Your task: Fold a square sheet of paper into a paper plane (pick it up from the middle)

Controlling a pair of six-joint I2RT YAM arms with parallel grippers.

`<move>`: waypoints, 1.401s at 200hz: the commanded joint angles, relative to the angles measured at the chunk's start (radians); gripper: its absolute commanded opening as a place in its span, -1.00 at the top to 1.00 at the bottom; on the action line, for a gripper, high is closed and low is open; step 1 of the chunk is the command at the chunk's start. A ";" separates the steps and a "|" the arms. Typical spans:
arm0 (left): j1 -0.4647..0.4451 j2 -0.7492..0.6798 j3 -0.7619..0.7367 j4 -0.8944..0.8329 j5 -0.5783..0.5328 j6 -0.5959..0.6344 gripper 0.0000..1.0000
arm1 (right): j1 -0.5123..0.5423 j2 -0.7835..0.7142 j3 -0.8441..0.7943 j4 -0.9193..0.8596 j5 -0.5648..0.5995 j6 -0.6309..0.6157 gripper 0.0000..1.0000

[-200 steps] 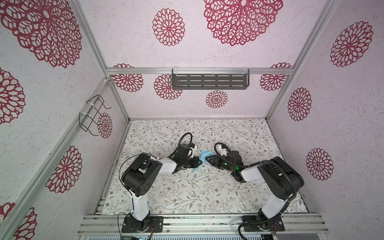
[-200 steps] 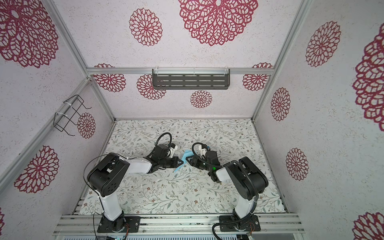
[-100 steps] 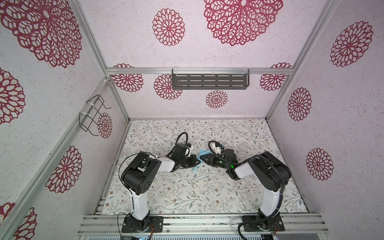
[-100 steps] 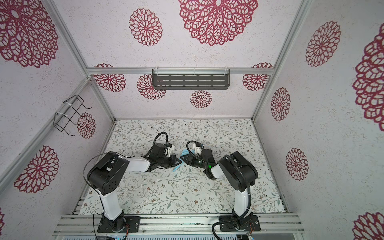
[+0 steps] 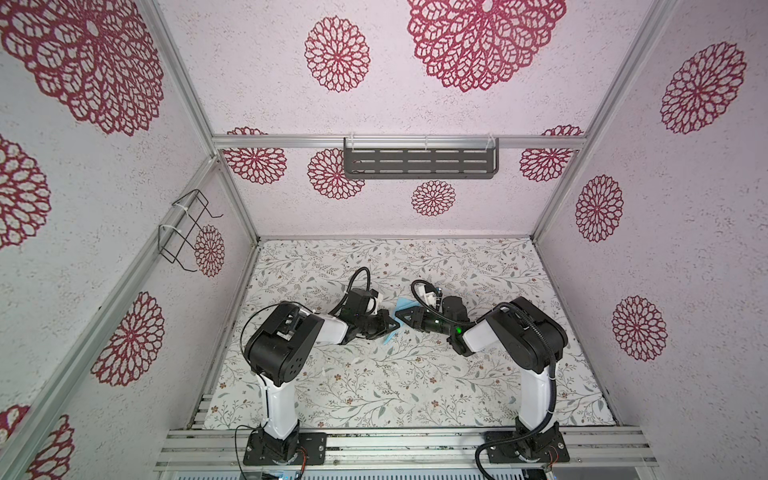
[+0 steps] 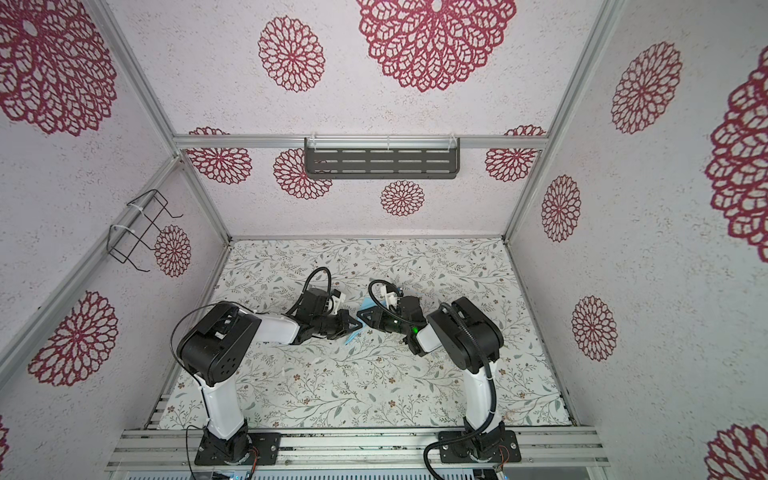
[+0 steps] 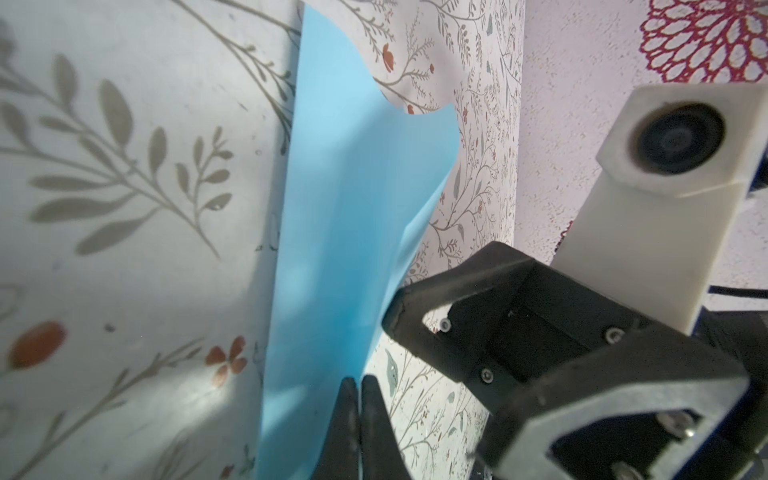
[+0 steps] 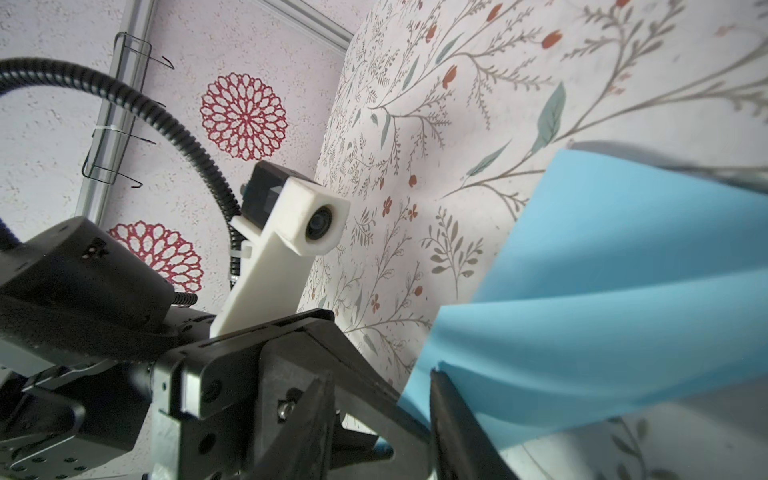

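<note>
The light-blue sheet of paper (image 5: 400, 305) (image 6: 367, 302) hangs curled and bent between my two grippers over the middle of the floral table. My left gripper (image 5: 392, 327) (image 6: 355, 326) (image 7: 359, 384) is shut on one edge of the paper (image 7: 353, 208). My right gripper (image 5: 400, 319) (image 6: 363, 316) (image 8: 380, 386) faces it tip to tip. Its jaws stand apart, with one finger (image 8: 451, 419) against the paper (image 8: 602, 291) and the left gripper's tip between them. I see no paper plane shape in any view.
The floral table mat (image 5: 374, 395) is walled in on three sides. A wire basket (image 5: 187, 232) hangs on the left wall and a dark slotted shelf (image 5: 419, 162) on the back wall. Small white scraps (image 5: 324, 372) lie near the front.
My right gripper has moved left towards the left gripper, its elbow drawn in and its jaws slightly narrowed. The left gripper has shifted a little left, still shut on the paper.
</note>
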 commanded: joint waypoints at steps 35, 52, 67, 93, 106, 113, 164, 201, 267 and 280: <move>0.011 0.027 -0.022 0.042 0.006 -0.024 0.74 | 0.000 0.030 0.036 0.057 -0.035 0.011 0.19; 0.012 0.027 -0.024 0.042 0.004 -0.021 0.68 | 0.000 0.034 0.043 0.050 -0.039 0.011 0.20; 0.012 0.027 -0.025 0.038 0.006 -0.017 0.62 | -0.001 0.038 0.047 0.044 -0.041 0.012 0.21; 0.012 0.010 -0.028 0.018 0.002 0.003 0.57 | -0.001 0.038 0.052 0.029 -0.040 0.009 0.23; 0.011 -0.005 -0.027 -0.005 -0.002 0.020 0.56 | -0.002 0.037 0.055 0.017 -0.037 0.007 0.23; 0.011 -0.012 -0.026 -0.017 -0.003 0.030 0.55 | -0.001 0.037 0.058 0.011 -0.038 0.006 0.24; 0.012 -0.073 -0.024 -0.089 -0.016 0.087 0.46 | -0.001 0.040 0.077 -0.041 -0.025 0.001 0.28; 0.012 -0.096 -0.031 -0.136 -0.047 0.122 0.40 | -0.001 0.040 0.087 -0.068 -0.018 0.003 0.29; 0.008 -0.082 -0.013 -0.181 -0.063 0.155 0.40 | -0.001 0.040 0.101 -0.104 -0.007 0.005 0.31; 0.008 -0.078 -0.010 -0.188 -0.069 0.161 0.40 | 0.000 0.040 0.103 -0.110 -0.005 0.005 0.31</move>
